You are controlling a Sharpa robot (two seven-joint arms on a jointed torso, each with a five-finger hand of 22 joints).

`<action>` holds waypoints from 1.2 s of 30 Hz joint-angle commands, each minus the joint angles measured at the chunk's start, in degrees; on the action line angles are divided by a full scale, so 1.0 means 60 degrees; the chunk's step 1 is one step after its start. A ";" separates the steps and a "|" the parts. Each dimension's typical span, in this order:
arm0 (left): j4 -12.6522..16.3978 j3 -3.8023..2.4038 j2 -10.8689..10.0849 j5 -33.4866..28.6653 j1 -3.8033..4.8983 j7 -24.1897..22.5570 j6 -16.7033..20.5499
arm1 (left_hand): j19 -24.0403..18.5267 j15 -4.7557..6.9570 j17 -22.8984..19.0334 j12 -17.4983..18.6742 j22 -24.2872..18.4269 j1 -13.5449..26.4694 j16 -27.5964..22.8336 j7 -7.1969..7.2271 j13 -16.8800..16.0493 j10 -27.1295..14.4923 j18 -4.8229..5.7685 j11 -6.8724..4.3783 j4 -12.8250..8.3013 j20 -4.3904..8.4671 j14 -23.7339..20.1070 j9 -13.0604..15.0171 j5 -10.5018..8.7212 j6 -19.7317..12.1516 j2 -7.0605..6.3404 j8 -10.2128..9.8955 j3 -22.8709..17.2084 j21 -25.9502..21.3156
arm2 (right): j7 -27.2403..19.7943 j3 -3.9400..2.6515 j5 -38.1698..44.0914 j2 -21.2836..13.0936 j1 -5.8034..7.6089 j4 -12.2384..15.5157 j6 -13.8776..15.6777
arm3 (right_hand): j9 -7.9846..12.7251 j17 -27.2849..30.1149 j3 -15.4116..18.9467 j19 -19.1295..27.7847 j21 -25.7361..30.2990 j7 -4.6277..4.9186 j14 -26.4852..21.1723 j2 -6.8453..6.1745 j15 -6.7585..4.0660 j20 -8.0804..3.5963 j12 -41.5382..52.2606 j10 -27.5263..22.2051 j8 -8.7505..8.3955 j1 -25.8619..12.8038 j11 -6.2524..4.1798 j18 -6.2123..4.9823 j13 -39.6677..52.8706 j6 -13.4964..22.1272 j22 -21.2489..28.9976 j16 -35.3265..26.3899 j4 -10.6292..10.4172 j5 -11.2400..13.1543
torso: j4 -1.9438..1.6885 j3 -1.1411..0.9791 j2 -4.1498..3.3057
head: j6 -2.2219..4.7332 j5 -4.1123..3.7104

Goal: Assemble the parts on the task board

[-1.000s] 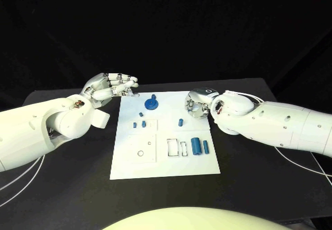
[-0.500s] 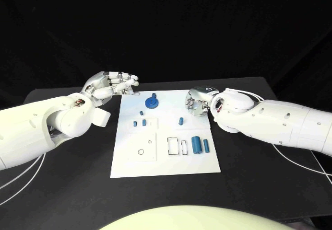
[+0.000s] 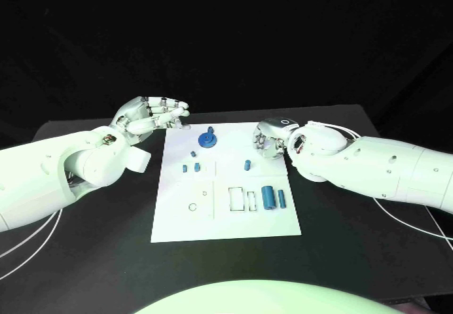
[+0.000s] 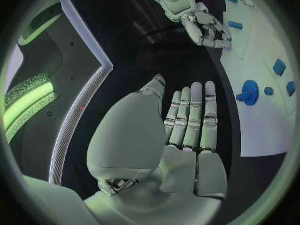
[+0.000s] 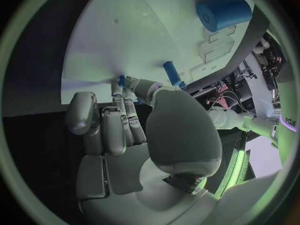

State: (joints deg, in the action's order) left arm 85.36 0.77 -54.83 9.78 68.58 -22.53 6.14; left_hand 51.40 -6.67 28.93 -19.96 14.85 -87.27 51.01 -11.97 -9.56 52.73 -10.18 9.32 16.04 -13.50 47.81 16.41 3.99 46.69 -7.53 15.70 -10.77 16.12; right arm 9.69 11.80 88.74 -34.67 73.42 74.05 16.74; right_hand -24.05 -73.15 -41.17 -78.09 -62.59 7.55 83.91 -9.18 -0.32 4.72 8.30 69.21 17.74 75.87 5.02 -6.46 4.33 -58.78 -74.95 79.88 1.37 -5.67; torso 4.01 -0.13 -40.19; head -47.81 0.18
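A black counter [image 3: 94, 261] carries the white task board [image 3: 226, 222], blue parts [image 3: 268, 195] scattered across it. The left hand [image 3: 151, 116] hovers curled, empty, beside the board's far-left corner. The right hand [image 3: 268, 142], at its far-right edge, pinches a small blue peg [image 5: 122, 80], which may slip from so light a grip.

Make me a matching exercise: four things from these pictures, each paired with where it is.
Things:
1. blue gear
2. two large blue cylinders
3. left hand
4. right hand

Places:
A. at the task board's right edge, far half
B. off the board's far left corner
C. on the board, near its far edge
D. lying on the board's right side, nearer the robot

Pairs: 1-C, 2-D, 3-B, 4-A
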 commanded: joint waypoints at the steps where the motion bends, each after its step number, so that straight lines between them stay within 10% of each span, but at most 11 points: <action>1: 0.0031 -0.0010 0.0010 0.0094 0.0004 -0.0160 0.0056 | 0.0063 0.0014 -0.0008 0.0017 -0.0008 -0.0099 -0.0031 -0.0162 0.0010 -0.0021 -0.0042 0.0047 0.0013 -0.0025 -0.0073 -0.0011 0.0028 -0.0036 0.0033 -0.0032 -0.0046 -0.0051 | 0.0273 0.0113 0.0317 -0.0027 -0.0163 0.0043 -0.0382 | -0.0019 -0.0014 -0.0074 -0.0070 -0.0085 -0.0047 0.0512 0.0283 -0.0066 -0.0011 0.0034 0.0310 0.0062 0.0203 -0.0236 0.0150 0.0041 -0.0054 -0.0127 0.0052 0.0051 -0.0017 | 0.0006 -0.0003 0.0002 | -0.0011 0.0001; 24: -0.0001 -0.0010 0.0013 0.0104 0.0003 -0.0201 0.0085 | 0.0071 0.0009 -0.0017 0.0019 -0.0017 -0.0110 -0.0030 -0.0171 0.0013 -0.0033 -0.0042 0.0054 0.0015 -0.0026 -0.0074 -0.0015 0.0027 -0.0057 0.0030 -0.0040 -0.0050 -0.0064 | -0.0027 0.0076 0.0383 -0.0270 -0.0116 0.0261 0.1361 | -0.0050 -0.0113 -0.0252 -0.0221 -0.0453 -0.0073 0.0528 0.0250 -0.0115 -0.0021 0.0002 0.0412 0.0094 0.0207 -0.0266 0.0223 0.0028 -0.0112 -0.0363 0.0138 0.0199 -0.0017 | 0.0007 0.0008 -0.0005 | -0.0016 0.0031; 36: -0.0026 -0.0010 0.0012 0.0104 0.0003 -0.0226 0.0074 | 0.0077 0.0005 -0.0023 0.0019 -0.0023 -0.0107 -0.0029 -0.0176 0.0015 -0.0039 -0.0041 0.0059 0.0023 -0.0027 -0.0074 -0.0016 0.0028 -0.0063 0.0033 -0.0042 -0.0052 -0.0073 | -0.0451 0.0022 -0.0382 -0.0538 -0.0044 0.0528 0.1368 | -0.0048 -0.0068 -0.0295 -0.0208 -0.0427 -0.0059 0.0516 0.0259 -0.0128 -0.0014 -0.0018 0.0412 0.0084 0.0209 -0.0262 0.0218 0.0020 -0.0099 -0.0358 0.0117 0.0212 -0.0018 | 0.0030 0.0005 0.0004 | -0.0041 0.0086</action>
State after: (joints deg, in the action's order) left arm 85.16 0.76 -54.84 10.25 68.58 -22.92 6.67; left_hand 51.60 -6.67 28.88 -19.96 14.80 -87.50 51.02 -11.97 -9.52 52.74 -10.18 9.31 16.04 -13.71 47.81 16.37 3.99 46.70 -7.30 15.71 -10.76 15.87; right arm 8.82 12.00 88.76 -37.72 73.01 76.85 24.36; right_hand -24.33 -73.67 -42.55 -78.91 -64.94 7.17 84.03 -9.18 -0.85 4.52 7.92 69.62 17.96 75.87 5.44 -5.70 4.36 -59.15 -74.92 80.51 2.77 -5.68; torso 4.08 -0.08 -40.20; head -48.10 0.74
